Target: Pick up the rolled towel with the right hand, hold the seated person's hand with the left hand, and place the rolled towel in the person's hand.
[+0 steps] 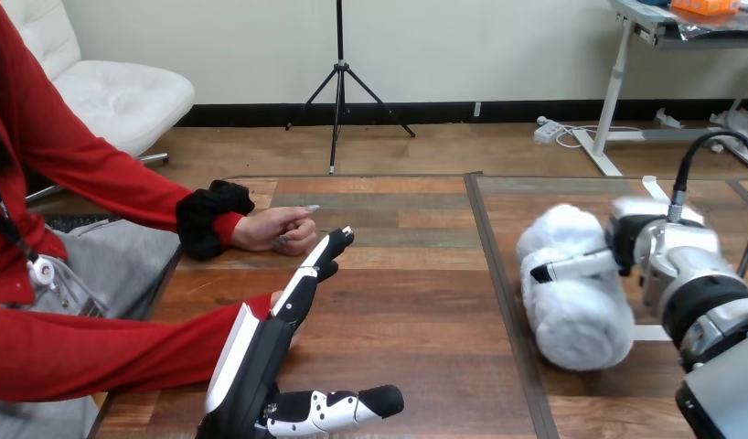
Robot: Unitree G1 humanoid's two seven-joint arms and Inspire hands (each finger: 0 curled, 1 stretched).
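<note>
Here, the right hand (649, 251) is closing on the rolled towel (571, 315) at the right side of the wooden table (407, 302), with one finger lying across the towel's front. The left hand (261, 352) is stretching its fingers straight, with the thumb spread apart, in front of the person's nearer hand (277, 299), which is mostly hidden. The person's farther hand (274, 229) is lying on the table just beyond the fingertips.

Brown wooden table (407, 311), dark dividing strip (495, 274)
</note>
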